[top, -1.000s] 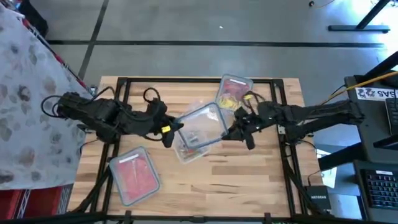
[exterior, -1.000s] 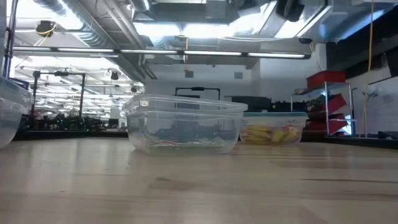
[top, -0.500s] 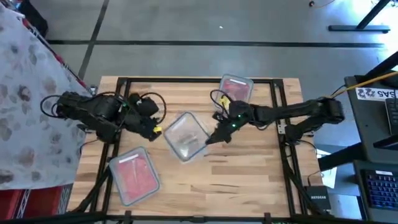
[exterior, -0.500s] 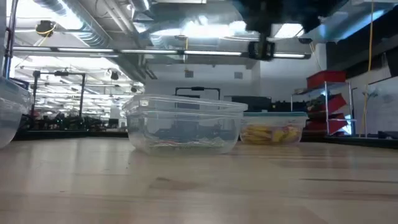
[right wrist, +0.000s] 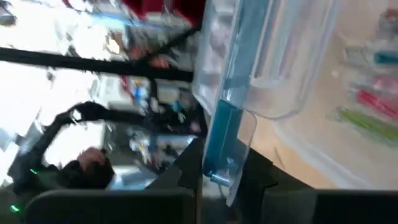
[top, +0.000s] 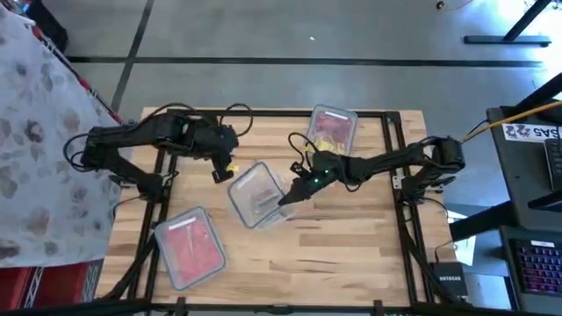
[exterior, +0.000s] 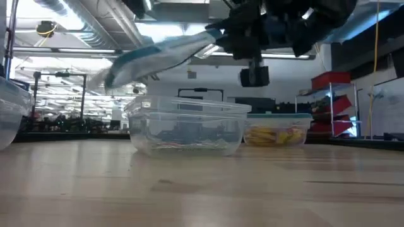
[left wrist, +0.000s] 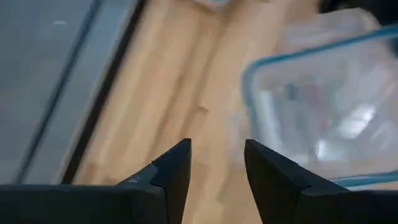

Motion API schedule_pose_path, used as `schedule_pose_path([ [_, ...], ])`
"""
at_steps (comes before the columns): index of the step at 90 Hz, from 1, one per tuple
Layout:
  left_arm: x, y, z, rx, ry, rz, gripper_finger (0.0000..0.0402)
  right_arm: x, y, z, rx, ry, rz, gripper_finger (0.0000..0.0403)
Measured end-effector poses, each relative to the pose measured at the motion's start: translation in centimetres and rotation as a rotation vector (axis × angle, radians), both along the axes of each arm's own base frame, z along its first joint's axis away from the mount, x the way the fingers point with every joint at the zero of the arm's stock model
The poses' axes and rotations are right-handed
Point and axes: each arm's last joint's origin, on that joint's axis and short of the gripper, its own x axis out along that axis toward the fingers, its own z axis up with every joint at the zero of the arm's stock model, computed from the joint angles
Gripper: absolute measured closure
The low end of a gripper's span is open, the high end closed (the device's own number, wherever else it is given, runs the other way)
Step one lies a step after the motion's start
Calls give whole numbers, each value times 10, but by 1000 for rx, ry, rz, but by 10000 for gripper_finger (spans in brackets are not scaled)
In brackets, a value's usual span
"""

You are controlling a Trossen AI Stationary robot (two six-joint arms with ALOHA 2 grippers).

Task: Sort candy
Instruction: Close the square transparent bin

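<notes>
A clear container (top: 248, 204) with a few candy pieces (right wrist: 373, 102) stands mid-table. Above it hangs a clear lid (exterior: 158, 57) with a teal rim, and my right gripper (top: 286, 197) is shut on it. My left gripper (left wrist: 217, 163) is open with nothing between its fingers; it stands off the container's far left corner (top: 221, 168). A lidded container of yellow candy (top: 331, 130) sits at the far edge. Another container, of red candy (top: 189, 247), rests near the front left. My right gripper pinches the lid's teal rim (right wrist: 219, 134) at its right-hand edge between the two fingers. It comes from the table's right. The lid hangs clear above the middle container, tilted, its held end (exterior: 208, 39) higher than its free left end (exterior: 110, 77).
Black frame rails (top: 386, 149) run along the table's sides and far edge. Bare wood (top: 334, 254) lies at the front right. In the low view the middle container (exterior: 186, 126) stands in front of the yellow one (exterior: 278, 133).
My right gripper has carried the lid toward the table's left and down over the middle container, where it now hangs tilted. My left gripper has drawn away from the lid toward the table's left and far edge.
</notes>
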Motion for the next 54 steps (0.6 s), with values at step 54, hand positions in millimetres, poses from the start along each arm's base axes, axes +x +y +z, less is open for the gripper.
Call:
schedule_pose_path([
  [54, 24, 4, -28, -123, -79, -144, 268, -47, 2, -45, 72, -54, -44, 368],
])
